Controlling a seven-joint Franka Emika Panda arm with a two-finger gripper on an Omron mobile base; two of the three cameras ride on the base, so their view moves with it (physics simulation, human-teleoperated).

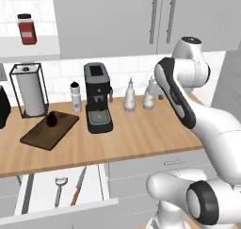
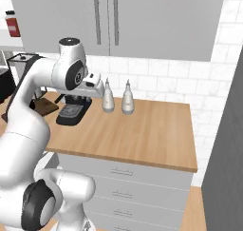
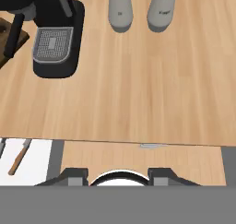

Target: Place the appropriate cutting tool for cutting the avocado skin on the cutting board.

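Note:
The knife (image 1: 78,185), with a light brown handle and narrow silver blade, lies in the open drawer (image 1: 44,185) below the counter, next to the grey metal peeler (image 1: 60,188). In the hand view the knife (image 3: 19,156) sits at the lower left. The dark cutting board (image 1: 44,134) rests on the counter's left part, with the almost black avocado (image 1: 52,120) on its far end. My gripper (image 3: 119,174) hovers high over the counter's front edge, right of the drawer, open with nothing between its fingers. In the right base view the gripper (image 2: 93,90) hangs beside the coffee machine.
A black coffee machine (image 1: 97,101) stands right of the board, with a small shaker (image 1: 75,97) beside it. Two pale bottles (image 1: 129,96) (image 1: 149,94) stand at the back. A paper towel holder (image 1: 29,89) is behind the board. A red jar (image 1: 27,29) sits on a shelf.

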